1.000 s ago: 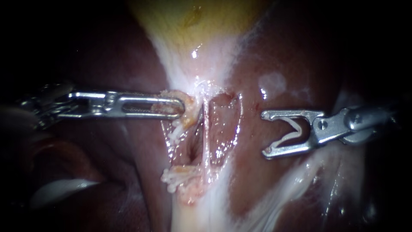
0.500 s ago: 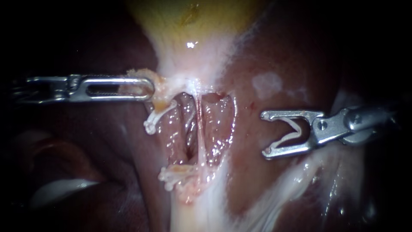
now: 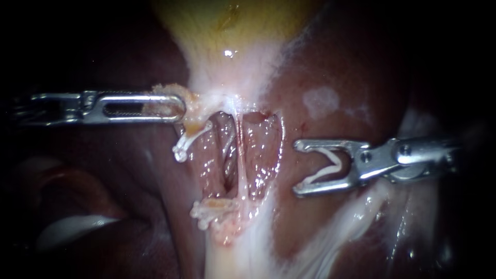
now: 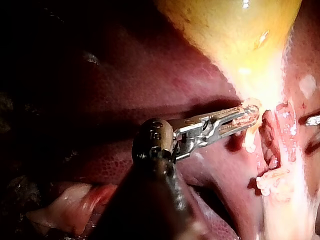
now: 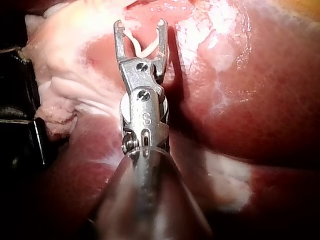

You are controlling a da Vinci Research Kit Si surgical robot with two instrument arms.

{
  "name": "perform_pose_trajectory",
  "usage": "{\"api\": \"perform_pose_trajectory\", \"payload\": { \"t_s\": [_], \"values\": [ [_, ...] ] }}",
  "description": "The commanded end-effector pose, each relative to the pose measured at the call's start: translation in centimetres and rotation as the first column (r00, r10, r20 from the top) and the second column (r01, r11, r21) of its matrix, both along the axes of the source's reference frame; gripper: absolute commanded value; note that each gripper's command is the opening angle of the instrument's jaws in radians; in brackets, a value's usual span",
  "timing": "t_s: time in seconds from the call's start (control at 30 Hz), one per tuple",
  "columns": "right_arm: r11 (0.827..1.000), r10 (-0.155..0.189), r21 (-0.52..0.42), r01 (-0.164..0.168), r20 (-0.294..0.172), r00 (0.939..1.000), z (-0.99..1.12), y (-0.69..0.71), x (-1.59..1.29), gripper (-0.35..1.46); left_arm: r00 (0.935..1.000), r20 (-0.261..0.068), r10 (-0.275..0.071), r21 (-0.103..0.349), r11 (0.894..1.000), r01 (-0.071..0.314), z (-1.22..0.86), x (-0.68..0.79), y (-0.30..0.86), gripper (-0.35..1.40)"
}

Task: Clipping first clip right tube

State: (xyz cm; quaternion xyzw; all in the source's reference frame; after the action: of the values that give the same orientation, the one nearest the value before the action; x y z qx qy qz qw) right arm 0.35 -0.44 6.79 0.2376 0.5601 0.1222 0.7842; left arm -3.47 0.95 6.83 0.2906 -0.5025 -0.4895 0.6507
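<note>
Two steel instruments faced each other below the smooth yellow gallbladder [image 3: 232, 31]. The left instrument [image 3: 174, 106] had its slotted jaws clamped on a ragged tissue flap [image 3: 194, 111]. The right instrument [image 3: 296, 169] cradled a white V-shaped clip [image 3: 330, 165] in its forked jaws, near the thin pale tube [image 3: 239, 155] but apart from it.

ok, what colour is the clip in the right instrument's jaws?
The clip is white; the endoscope view shows it best.

1. The liver [image 3: 336, 67] makes up the backdrop, dark red-brown and wet, with a pale patch [image 3: 321, 98] on it.
2. Light falls on the middle (small bright glints [image 3: 229, 52] on wet surfaces) and fades outward.
3. Toward the liver's outer edges everything is near black. A pale fold [image 3: 72, 227] shows dimly at the lower left.
</note>
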Motion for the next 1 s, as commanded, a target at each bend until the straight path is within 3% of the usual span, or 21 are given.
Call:
{"api": "perform_pose_trajectory", "payload": {
  "t_s": [0.03, 0.23, 0.7, 0.83, 1.0],
  "values": [
    [1.000, 0.001, 0.019, -0.001, 0.004, 1.0000, 0.02, -0.02, 0.05, 0.50, 1.0000, -0.001, -0.001, 0.000, 1.000, 0.001, -0.01, 0.00, 0.00, -0.35],
    [0.994, 0.033, 0.104, -0.034, 0.007, 0.9994, 0.16, -0.08, 0.32, 0.50, 1.0000, -0.001, -0.002, 0.000, 1.000, 0.002, -0.01, 0.00, -0.01, -0.35],
    [0.981, 0.040, 0.191, -0.042, 0.012, 0.9991, 0.45, -0.19, 0.77, 0.49, 1.0000, -0.002, -0.003, -0.001, 1.000, 0.003, -0.01, -0.02, -0.02, -0.35],
    [0.965, 0.064, 0.258, -0.054, -0.031, 0.9975, 0.49, -0.20, 0.86, 0.49, 1.0000, -0.002, -0.003, -0.001, 1.000, 0.003, 0.00, -0.02, -0.02, -0.35],
    [0.930, 0.101, 0.364, -0.051, -0.119, 0.9877, 0.47, -0.18, 0.90, 0.47, 1.0000, -0.002, -0.003, -0.001, 1.000, 0.003, 0.00, -0.02, -0.02, -0.35]
  ]
}}
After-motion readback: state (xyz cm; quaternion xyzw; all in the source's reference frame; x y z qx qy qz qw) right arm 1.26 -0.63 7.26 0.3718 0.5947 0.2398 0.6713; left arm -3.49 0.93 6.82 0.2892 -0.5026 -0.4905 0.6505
